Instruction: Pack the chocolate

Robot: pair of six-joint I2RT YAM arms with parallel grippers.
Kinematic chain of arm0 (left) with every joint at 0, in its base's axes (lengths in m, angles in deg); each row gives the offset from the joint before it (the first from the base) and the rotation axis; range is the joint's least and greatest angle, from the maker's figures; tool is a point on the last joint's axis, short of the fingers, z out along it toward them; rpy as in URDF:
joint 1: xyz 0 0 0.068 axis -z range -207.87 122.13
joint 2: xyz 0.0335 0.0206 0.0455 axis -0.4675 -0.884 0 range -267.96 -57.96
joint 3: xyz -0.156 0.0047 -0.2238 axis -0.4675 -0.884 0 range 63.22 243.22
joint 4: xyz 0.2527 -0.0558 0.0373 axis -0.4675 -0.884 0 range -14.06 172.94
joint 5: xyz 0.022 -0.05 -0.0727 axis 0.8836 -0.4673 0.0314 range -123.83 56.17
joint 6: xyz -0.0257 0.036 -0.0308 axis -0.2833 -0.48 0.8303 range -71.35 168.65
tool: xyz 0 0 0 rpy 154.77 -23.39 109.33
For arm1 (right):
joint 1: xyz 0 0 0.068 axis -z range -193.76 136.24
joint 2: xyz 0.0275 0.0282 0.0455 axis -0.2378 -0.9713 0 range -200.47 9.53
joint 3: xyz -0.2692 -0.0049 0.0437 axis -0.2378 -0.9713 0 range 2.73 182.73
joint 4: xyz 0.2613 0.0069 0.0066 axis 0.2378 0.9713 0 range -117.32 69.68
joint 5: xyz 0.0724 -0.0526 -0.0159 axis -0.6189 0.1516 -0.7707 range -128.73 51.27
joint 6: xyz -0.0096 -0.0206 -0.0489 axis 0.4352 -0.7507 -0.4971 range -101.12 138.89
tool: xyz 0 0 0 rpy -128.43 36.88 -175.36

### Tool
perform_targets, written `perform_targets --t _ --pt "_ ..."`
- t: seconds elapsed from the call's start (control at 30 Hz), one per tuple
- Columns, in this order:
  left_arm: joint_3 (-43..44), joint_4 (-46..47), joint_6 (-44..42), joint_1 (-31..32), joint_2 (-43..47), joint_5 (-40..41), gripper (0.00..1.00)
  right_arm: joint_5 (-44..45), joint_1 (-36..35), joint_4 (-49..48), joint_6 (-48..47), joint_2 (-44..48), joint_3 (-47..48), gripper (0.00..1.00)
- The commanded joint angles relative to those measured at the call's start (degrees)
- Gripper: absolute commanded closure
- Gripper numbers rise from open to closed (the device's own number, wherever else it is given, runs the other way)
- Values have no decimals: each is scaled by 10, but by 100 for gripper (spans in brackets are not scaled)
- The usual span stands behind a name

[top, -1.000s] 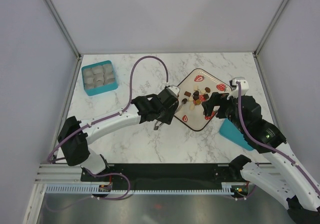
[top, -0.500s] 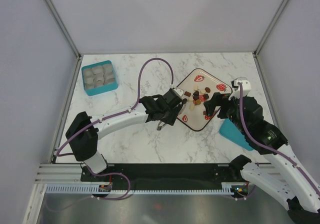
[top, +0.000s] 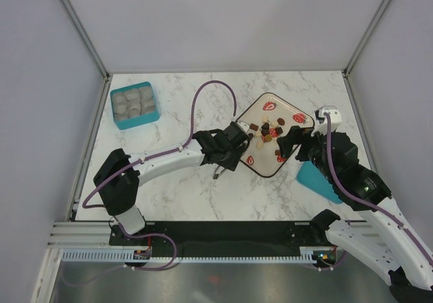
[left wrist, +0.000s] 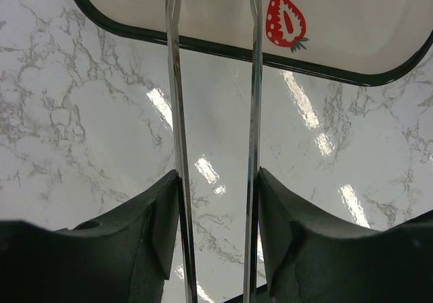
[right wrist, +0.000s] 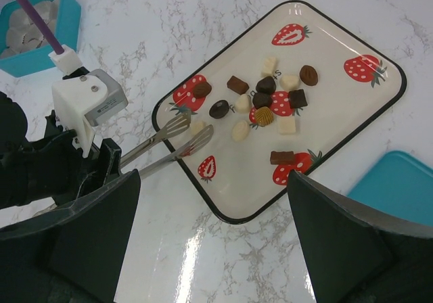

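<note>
Several chocolate pieces, dark brown, mid brown and pale beige, lie on a white tray with strawberry prints and a black rim. My left gripper holds long metal tongs. The tongs' open tips reach over the tray's left edge, either side of a pale piece. In the left wrist view the tongs' two arms run between my fingers towards the tray. My right gripper is open and empty, above the tray's right edge; it also shows in the top view.
A teal box with grey liner cups stands at the back left, also in the right wrist view. A flat teal lid lies right of the tray, partly under my right arm. White walls surround the marble table.
My left arm has moved down, bringing the tongs' tips over the tray's left edge. My right gripper has shifted slightly and stays open.
</note>
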Motion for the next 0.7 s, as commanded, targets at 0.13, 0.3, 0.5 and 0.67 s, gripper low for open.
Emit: perform_targets --t 0.13,0.3,0.5,0.67 --pt "26 11 13 -6 -4 -2 47 18 -1 -2 -13 9 6 2" --pt "35 1 13 -7 -3 -5 51 19 -1 -3 -13 9 6 2" --pt "46 -19 15 -8 3 0 59 19 -1 -2 -14 14 3 2" --pt "49 -31 22 -8 13 2 60 19 -1 -2 -13 19 0 2"
